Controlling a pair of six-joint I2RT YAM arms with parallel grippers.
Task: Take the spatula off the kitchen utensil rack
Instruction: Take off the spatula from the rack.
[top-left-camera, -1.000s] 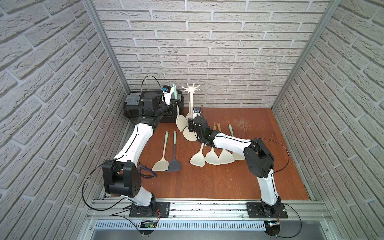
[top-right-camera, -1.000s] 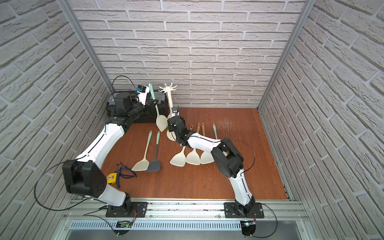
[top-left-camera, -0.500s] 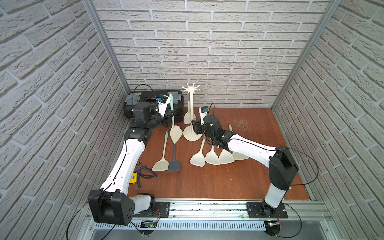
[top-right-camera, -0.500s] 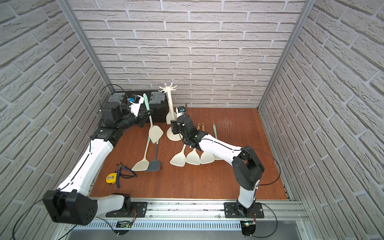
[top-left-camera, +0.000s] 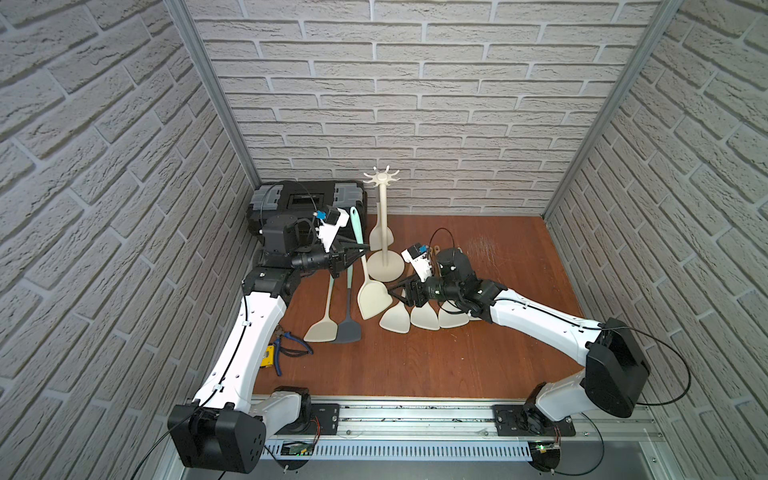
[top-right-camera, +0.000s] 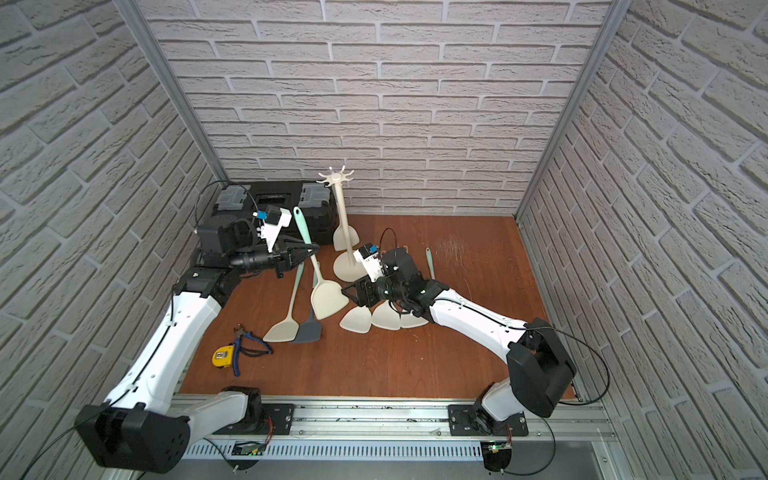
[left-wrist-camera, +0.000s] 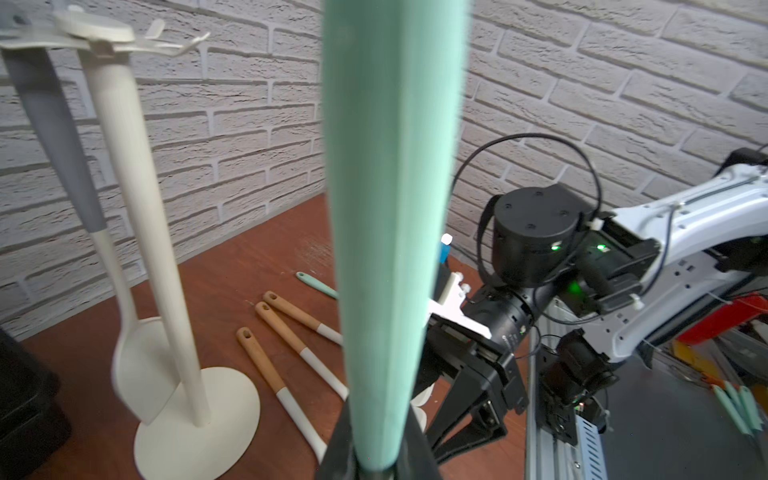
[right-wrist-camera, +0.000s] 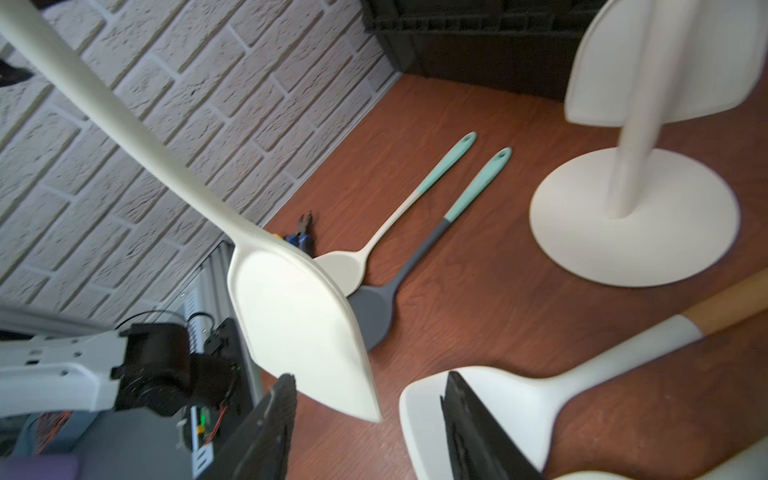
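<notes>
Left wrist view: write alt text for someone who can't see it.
A mint-green spatula handle, clamped in the left gripper, fills the centre. Behind it stands a cream utensil rack with one grey-handled spatula hanging; wooden-handled spatulas lie on the brown table near the right arm.

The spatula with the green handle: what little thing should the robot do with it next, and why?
Probably close the right gripper on the spatula's blade, to pass it from the left gripper to the right. The left gripper is shut on its handle, it hangs free of the rack, and the right gripper is open by its blade.
</notes>
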